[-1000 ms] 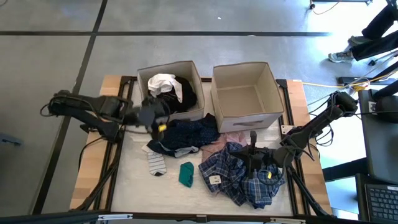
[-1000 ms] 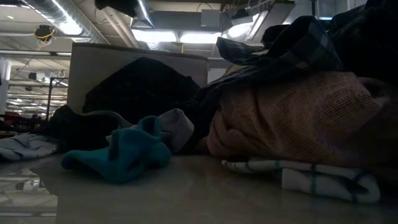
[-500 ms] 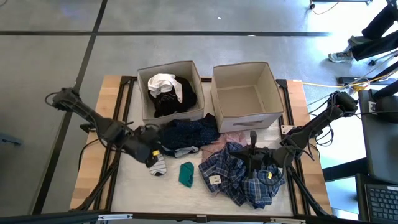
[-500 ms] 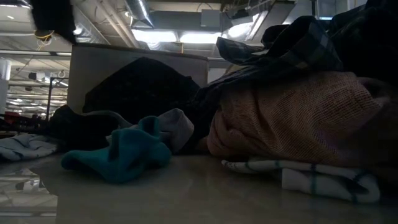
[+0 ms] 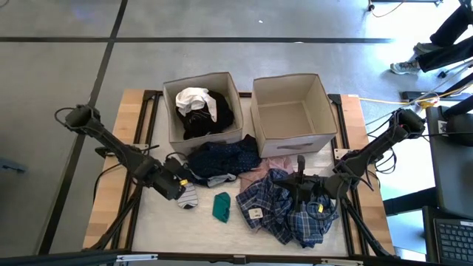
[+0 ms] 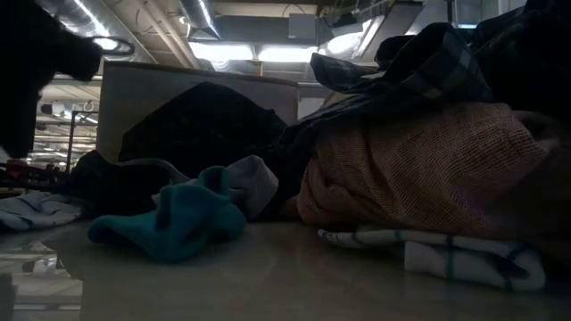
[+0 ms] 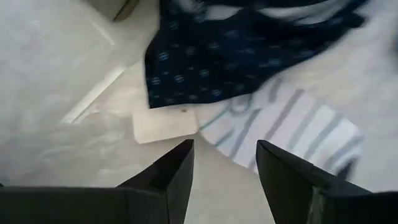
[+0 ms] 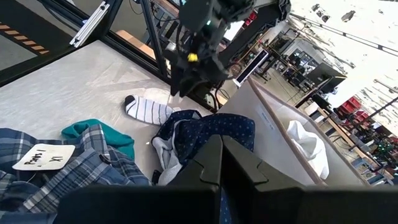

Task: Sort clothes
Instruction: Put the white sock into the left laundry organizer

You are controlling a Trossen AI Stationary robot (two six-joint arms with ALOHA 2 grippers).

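Sock point(image 5: 188, 196) lies left of teal item point(image 5: 221, 206) (boxes point(image 5: 290, 140) behind).

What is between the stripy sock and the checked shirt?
The teal item lies on the table between the sock and the plaid shirt, seen in the high view.

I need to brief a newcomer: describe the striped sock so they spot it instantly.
Start at the left beige box holding black and white clothes, then come toward the table's front edge past the navy dotted garment. The striped sock lies flat beside the teal item, a white, dark-banded piece.
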